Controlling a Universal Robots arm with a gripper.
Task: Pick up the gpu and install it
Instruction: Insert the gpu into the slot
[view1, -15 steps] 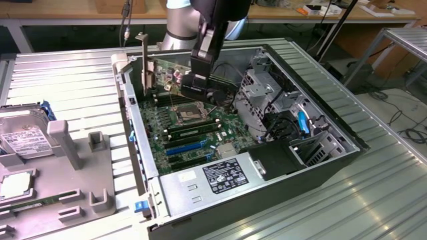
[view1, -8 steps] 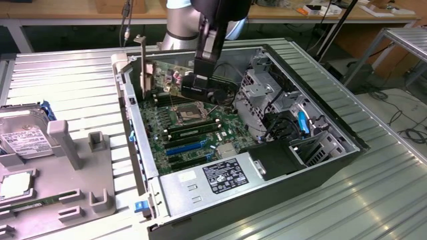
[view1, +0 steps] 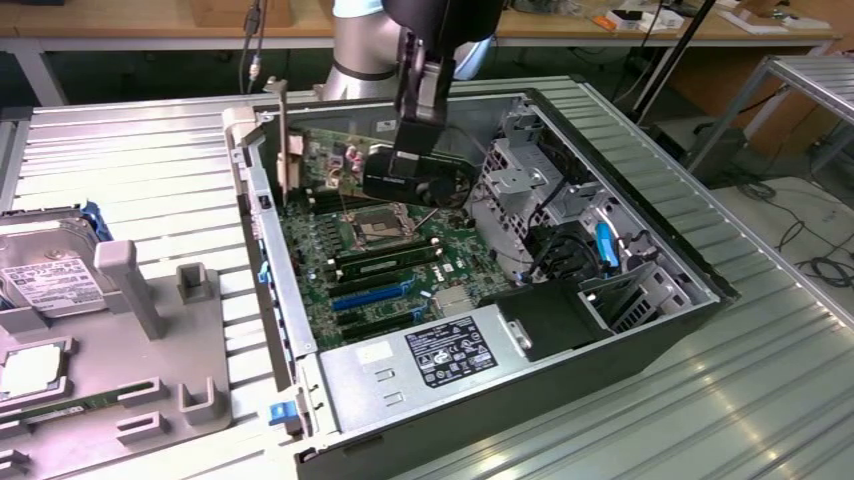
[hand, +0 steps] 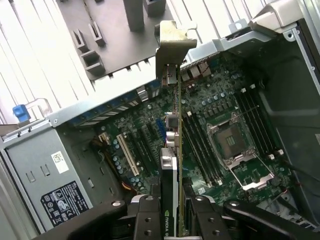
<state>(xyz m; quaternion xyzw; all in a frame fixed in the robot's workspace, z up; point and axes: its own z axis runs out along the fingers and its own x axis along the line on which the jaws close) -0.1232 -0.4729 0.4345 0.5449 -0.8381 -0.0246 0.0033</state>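
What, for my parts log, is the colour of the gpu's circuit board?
Green, clearest in the exterior view, on the gpu.

An open dark metal computer case (view1: 534, 410) lies on its side on a ribbed silver metal table (view1: 134, 150). Inside it are a green motherboard (view1: 314, 265) with a square silver processor socket (view1: 378, 222) and a grey power-supply box (view1: 374, 380) bearing a black label. On the exterior view's left, a grey plastic holder tray (view1: 140, 310) carries a silver boxy hard drive (view1: 40, 275) with a white label.
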